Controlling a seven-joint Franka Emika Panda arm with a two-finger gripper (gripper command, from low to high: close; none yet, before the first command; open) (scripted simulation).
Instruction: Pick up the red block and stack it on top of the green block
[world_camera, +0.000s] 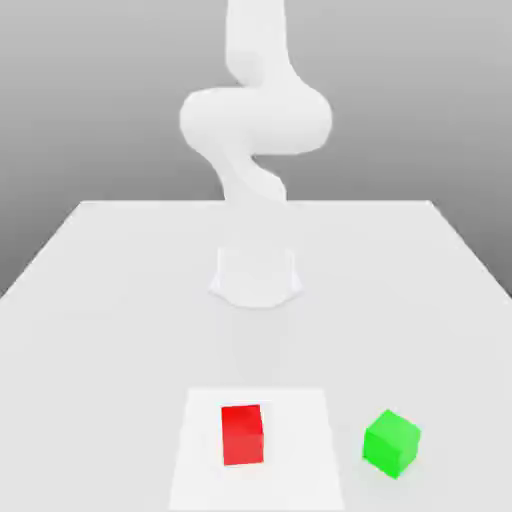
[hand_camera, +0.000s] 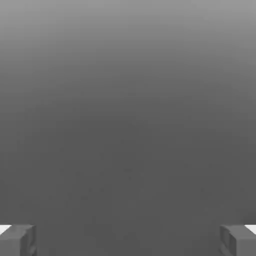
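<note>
The red block (world_camera: 243, 434) rests on a pale square patch (world_camera: 300, 450) near the table's front edge. To the exterior view's right of it, a short gap away, the green block (world_camera: 391, 442) sits on the table, turned corner-on. In the hand view my gripper (hand_camera: 128, 240) is open, its two grey fingertips (hand_camera: 17, 240) far apart with nothing between them and only a plain grey background beyond. Neither block is near the fingers.
The white arm (world_camera: 255, 120) rises from its base (world_camera: 256, 275) at the middle of the white table (world_camera: 100, 300) and leaves the picture upward. The table's edges run along both sides and the back.
</note>
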